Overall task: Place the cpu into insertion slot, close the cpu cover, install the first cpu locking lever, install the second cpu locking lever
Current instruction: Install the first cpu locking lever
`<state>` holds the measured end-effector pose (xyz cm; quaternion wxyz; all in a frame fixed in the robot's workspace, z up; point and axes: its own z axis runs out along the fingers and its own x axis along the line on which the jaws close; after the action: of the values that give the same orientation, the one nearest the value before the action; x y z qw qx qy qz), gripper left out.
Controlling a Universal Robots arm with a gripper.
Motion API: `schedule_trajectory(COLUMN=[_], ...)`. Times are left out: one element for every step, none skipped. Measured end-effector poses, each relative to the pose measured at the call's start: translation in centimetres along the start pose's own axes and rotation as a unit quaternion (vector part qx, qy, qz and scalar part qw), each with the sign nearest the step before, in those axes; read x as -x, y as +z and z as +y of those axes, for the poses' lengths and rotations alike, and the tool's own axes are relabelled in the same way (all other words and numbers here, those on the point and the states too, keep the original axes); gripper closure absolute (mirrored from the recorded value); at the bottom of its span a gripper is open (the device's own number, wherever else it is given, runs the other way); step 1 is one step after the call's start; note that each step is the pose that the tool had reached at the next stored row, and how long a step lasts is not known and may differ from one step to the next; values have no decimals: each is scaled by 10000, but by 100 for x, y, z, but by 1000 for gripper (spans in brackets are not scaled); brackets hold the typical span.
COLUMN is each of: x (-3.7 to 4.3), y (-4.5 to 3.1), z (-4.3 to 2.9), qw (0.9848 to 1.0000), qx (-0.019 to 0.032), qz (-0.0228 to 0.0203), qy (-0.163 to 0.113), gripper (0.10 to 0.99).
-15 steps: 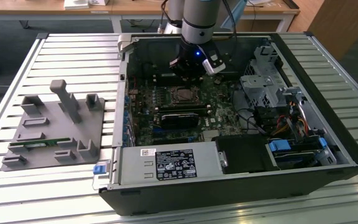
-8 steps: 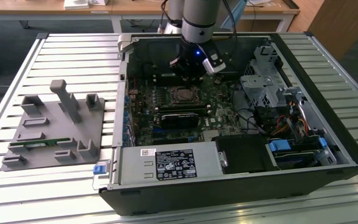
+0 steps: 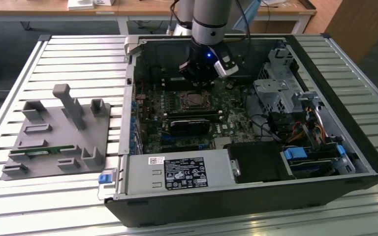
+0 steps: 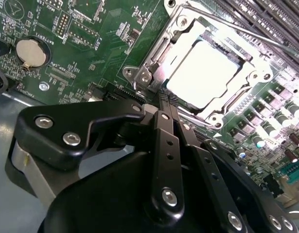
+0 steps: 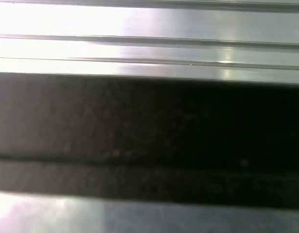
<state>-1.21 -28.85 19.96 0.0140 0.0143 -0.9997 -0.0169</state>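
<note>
The slatted metal worktop (image 3: 57,54) carries an open computer case (image 3: 346,147) lying on its side, and to the exterior view's left of it a grey fixture tray (image 3: 57,135) with upright pegs. Inside the case the green motherboard (image 3: 175,118) lies flat, with a labelled power supply (image 3: 179,173) at the near edge and drive bays (image 3: 284,91) toward the exterior view's right. The arm (image 3: 210,19) reaches down from the far side, and its claw (image 3: 199,81) hangs just at the far edge of the insertion slot (image 3: 193,100).

The second wrist view gives what the exterior view cannot: the cpu (image 4: 203,74) sits in the insertion slot, its pale face glaring, and the silver cpu cover (image 4: 161,51) lies framed around it. There the claw (image 4: 165,99) is clenched, its fingertips pressed together just beside the socket's corner, holding nothing.

The first wrist view offers blurred metal slats (image 5: 149,43) and a dark band.
</note>
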Motion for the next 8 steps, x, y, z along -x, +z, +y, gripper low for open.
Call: schedule_trajectory(x=[1, 3, 4, 6, 6, 6, 6, 6], y=[4, 9, 14, 23, 25, 27, 28, 28], z=[8, 16, 22, 29, 28, 27, 28, 28], qw=[10000, 10000, 10000, 10000, 10000, 10000, 10000, 10000], qx=[-25, -35, -36, -31, -24, 6, 53, 79], qz=[1, 2, 2, 0, 1, 1, -1, -1], qy=[1, 1, 1, 1, 0, -1, -1, -2], gripper=[980, 980, 980, 980, 980, 980, 980, 980])
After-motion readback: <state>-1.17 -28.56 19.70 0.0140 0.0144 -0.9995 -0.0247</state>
